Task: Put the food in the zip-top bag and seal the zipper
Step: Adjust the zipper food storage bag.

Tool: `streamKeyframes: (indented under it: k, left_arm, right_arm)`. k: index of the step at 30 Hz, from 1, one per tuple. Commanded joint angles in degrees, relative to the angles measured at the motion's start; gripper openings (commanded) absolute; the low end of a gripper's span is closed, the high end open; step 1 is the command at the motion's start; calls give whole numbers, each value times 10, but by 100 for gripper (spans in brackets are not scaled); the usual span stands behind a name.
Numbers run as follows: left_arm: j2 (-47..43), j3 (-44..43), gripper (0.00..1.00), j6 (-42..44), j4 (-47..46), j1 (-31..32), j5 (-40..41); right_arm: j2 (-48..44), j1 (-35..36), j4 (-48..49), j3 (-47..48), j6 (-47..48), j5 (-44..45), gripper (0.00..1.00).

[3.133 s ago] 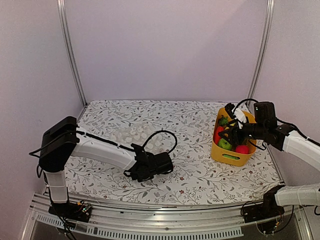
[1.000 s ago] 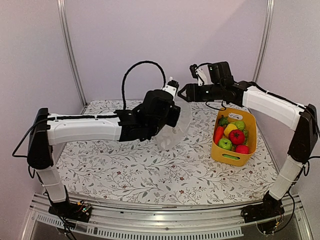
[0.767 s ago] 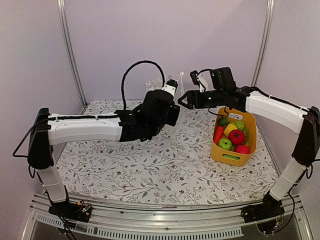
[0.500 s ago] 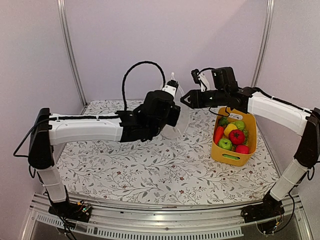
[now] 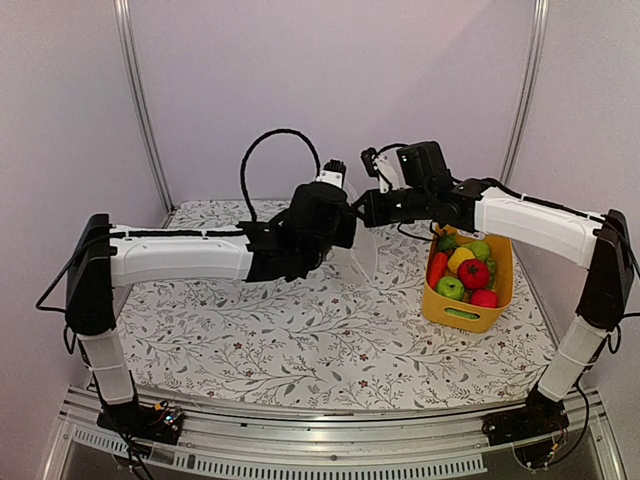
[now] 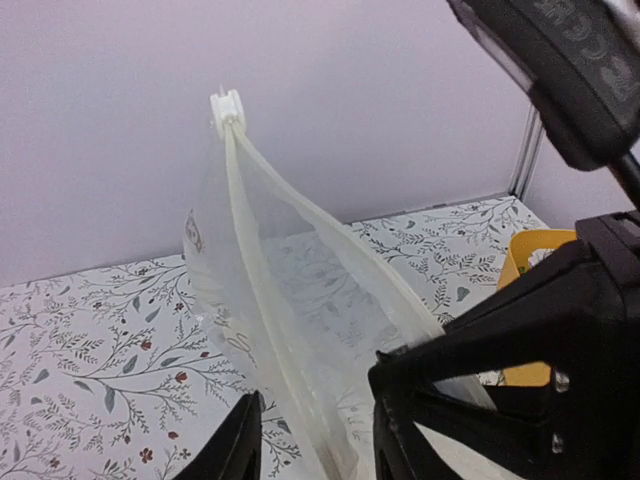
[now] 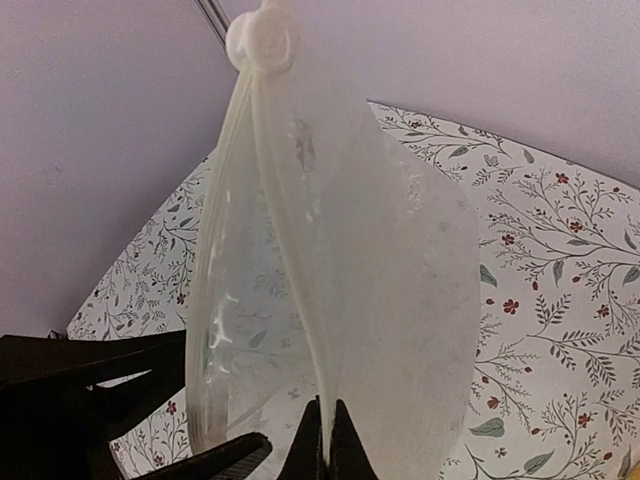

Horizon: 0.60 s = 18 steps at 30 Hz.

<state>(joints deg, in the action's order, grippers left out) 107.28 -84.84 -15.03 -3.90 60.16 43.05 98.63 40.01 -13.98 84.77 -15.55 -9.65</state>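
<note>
Now off the floral-print table (image 5: 300, 340), clear white-dotted floppy plastic bag (image 5: 357, 255) hanging at frame centre. Swung over from the yellow plastic bin (image 5: 462, 318) at right: right gripper (image 7: 325, 440), clamped on the thin press-seal zipper strip (image 7: 290, 250). Beside it left gripper (image 6: 315, 440), jaws apart astride the same strip. All small toy fruits and vegetables (image 5: 468, 268) in the bin; means bag readied, loading not begun.

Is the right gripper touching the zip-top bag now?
Touching. In the right wrist view the right gripper is closed on the edge of the zip-top bag, with no gap.
</note>
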Motion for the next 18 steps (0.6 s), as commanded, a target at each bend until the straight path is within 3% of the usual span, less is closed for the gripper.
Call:
streamKeyframes:
  k: [1, 3, 8, 12, 13, 16, 18]
  left_arm:
    - [21, -15, 37, -28, -14, -22, 2]
    - [21, -13, 30, -30, -20, -27, 6]
    - [26, -16, 2, -21, -26, -41, 43]
    - [20, -17, 0, -1, -36, -47, 58]
    - [18, -16, 2, 0, -36, -46, 47]
    - [16, -33, 39, -32, 6, -45, -1]
    - [15, -46, 52, -60, 43, -42, -42]
  right_arm:
    - [-31, 15, 8, -16, 6, 40, 0]
    - [-32, 16, 9, -20, 7, 48, 0]
    - [-38, 17, 16, -38, 4, 76, 0]
    - [-53, 17, 11, -52, -8, 187, 0]
    - [-57, 16, 10, -56, -12, 207, 0]
    - [-67, 16, 15, -64, -20, 230, 0]
    - [-72, 15, 24, -72, -19, 220, 0]
